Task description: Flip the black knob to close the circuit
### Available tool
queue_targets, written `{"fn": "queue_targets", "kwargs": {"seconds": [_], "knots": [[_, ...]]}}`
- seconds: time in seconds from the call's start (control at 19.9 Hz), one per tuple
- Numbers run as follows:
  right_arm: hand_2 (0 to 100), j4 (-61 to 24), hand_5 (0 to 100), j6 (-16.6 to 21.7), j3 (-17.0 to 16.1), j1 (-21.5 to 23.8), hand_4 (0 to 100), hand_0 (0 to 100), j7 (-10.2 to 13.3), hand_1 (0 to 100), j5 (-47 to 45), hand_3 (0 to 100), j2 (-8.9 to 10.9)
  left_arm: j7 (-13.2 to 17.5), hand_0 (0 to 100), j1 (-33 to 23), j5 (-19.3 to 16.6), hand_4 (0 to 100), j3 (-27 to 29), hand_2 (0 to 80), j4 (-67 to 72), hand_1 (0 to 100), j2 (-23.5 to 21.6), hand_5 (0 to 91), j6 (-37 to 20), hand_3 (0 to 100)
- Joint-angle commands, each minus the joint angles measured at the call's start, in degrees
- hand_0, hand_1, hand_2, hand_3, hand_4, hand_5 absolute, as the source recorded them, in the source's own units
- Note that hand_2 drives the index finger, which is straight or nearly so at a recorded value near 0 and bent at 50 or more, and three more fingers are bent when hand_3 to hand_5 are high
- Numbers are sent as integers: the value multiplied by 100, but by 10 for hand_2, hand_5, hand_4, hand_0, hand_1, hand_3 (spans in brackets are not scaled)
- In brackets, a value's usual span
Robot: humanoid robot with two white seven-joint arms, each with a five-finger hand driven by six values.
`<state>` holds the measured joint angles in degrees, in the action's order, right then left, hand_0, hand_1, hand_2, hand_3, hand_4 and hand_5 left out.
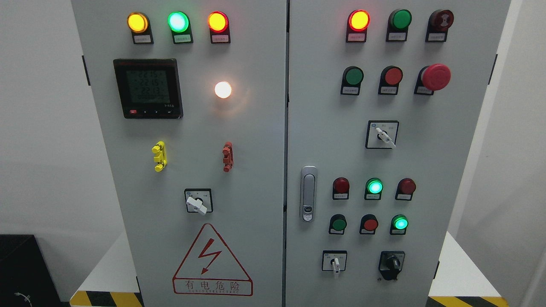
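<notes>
The black knob (391,265) sits at the lower right of the grey cabinet's right door (448,170), its handle pointing straight down. Beside it on the left is a white rotary switch (335,263) on a square plate. Neither of my hands nor arms shows in the head view.
The right door also carries lamps and push buttons, a red mushroom stop button (435,77), a white selector (384,135) and a metal door latch (308,193). The left door (128,170) has a meter (148,88), a lit white lamp (222,89), yellow and red clips, a white selector (197,202) and a warning triangle (212,263).
</notes>
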<state>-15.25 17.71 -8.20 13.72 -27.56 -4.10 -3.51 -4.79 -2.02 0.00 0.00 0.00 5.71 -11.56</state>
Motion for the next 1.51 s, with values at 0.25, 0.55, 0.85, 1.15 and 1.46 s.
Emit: {"fn": "queue_targets", "kwargs": {"seconds": [0.25, 0.55, 0.85, 1.15, 1.46], "knots": [[0, 57, 0, -31, 64, -53, 0, 11, 22, 178, 23, 0, -18, -4, 0, 0, -114, 0, -114, 0, 123, 0, 0, 0, 4, 0], [0, 31, 0, -13, 81, -132, 0, 9, 40, 176, 50, 0, -9, -4, 0, 0, -123, 0, -114, 0, 123, 0, 0, 0, 4, 0], [0, -215, 0, 487, 344, -439, 0, 0, 276, 181, 199, 0, -9, -4, 0, 0, -123, 0, -114, 0, 123, 0, 0, 0, 4, 0], [138, -443, 0, 1225, 871, -616, 116, 0, 856, 177, 217, 193, 43, -4, 0, 0, -123, 0, -114, 0, 123, 0, 0, 0, 4, 0], [346, -1321, 247, 1736, 1356, -616, 445, 0, 2068, 178, 769, 570, 281, -4, 0, 0, -123, 0, -114, 0, 123, 0, 0, 0, 4, 0]]}}
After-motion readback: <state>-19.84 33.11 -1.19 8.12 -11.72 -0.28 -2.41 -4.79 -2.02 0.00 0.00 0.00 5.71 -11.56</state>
